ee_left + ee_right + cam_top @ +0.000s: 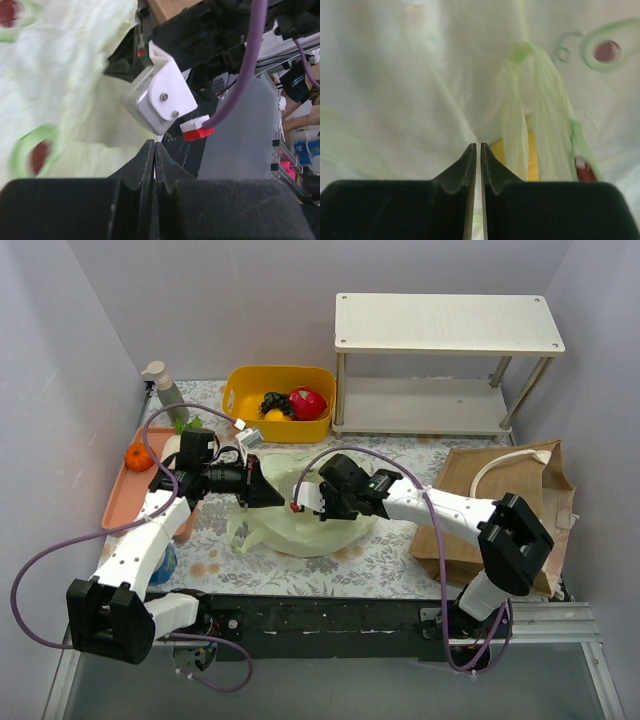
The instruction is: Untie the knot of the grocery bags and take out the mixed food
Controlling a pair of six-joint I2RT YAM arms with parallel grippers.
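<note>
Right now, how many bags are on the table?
2: the pale green bag in the middle, and the brown bag at the right. No others show.

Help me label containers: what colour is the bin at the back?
The bin is yellow, shown best in the top external view.

Left arm (140,540) bent, wrist level, pointing right. Right arm (450,512) bent, wrist pointing left. Left claw (154,148): fingers pressed together. Right claw (478,148): same, hairline gap. Tips face each other, near.
</note>
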